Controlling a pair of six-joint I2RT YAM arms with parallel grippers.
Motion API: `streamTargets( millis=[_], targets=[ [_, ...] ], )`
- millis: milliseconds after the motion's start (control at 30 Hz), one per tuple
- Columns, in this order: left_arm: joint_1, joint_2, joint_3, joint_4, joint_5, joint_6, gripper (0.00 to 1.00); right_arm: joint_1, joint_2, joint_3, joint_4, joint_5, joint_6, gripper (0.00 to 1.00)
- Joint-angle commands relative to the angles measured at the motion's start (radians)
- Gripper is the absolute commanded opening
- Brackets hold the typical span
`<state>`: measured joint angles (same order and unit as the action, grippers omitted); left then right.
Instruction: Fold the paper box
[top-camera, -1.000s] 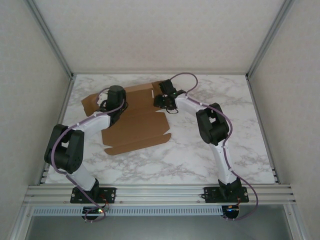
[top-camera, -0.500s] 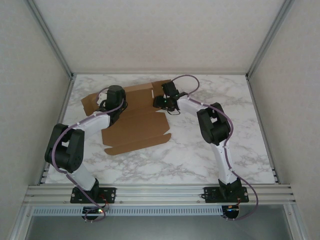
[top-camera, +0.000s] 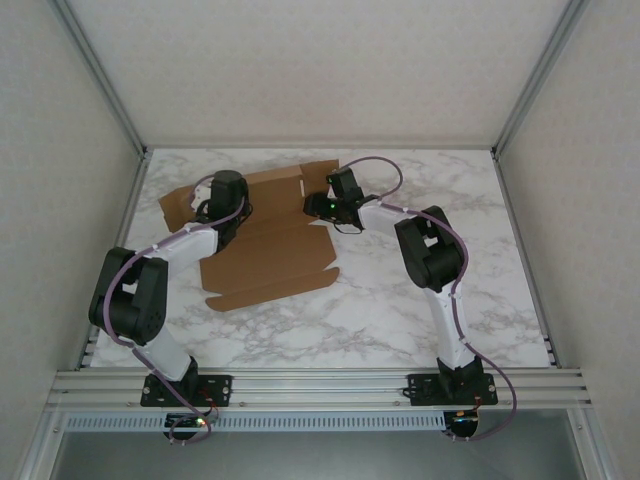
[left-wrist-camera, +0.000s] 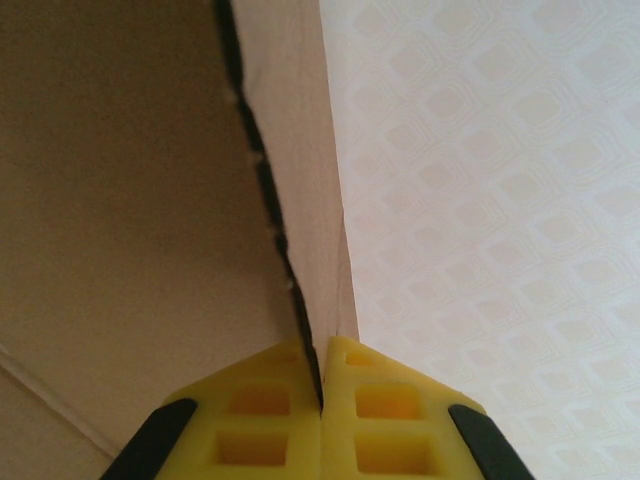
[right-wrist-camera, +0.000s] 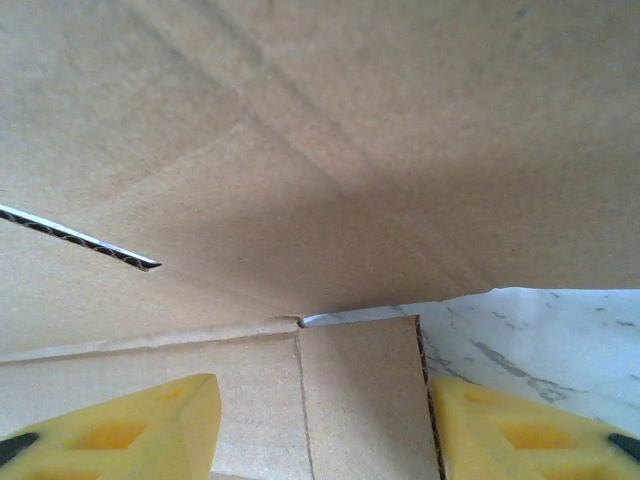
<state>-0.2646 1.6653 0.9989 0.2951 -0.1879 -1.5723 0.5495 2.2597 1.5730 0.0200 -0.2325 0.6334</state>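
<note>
The paper box (top-camera: 270, 255) is a brown die-cut cardboard sheet that lies mostly flat on the left half of the table. Its rear flap (top-camera: 315, 175) is raised a little. My left gripper (top-camera: 212, 212) sits at the sheet's rear left part. In the left wrist view, the left gripper (left-wrist-camera: 322, 400) is shut on the thin edge of an upturned cardboard panel (left-wrist-camera: 300, 150). My right gripper (top-camera: 316, 207) is at the sheet's rear right corner. In the right wrist view, the right gripper (right-wrist-camera: 320, 435) stands open, with its yellow fingers (right-wrist-camera: 530, 430) on either side of a flat tab (right-wrist-camera: 360, 390) under the lifted flap (right-wrist-camera: 300, 150).
The marble table (top-camera: 420, 310) has free room to the right of and in front of the sheet. Patterned white walls enclose the left, back and right sides. An aluminium rail (top-camera: 320, 385) carrying both arm bases runs along the near edge.
My right gripper has shifted slightly and turned at the sheet's rear right corner. The sheet has slid a little to the left. The left gripper has kept its hold.
</note>
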Motion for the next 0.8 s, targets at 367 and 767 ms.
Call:
streamTargets(
  millis=[367, 767],
  targets=[
    [-0.015, 0.038, -0.042, -0.131, 0.074, 0.009, 0.00, 0.045, -0.067, -0.051, 0.117, -0.120, 0.003, 0.52],
    [-0.013, 0.040, -0.039, -0.131, 0.082, 0.008, 0.00, 0.075, 0.028, 0.037, -0.044, -0.059, -0.010, 0.52]
  ],
)
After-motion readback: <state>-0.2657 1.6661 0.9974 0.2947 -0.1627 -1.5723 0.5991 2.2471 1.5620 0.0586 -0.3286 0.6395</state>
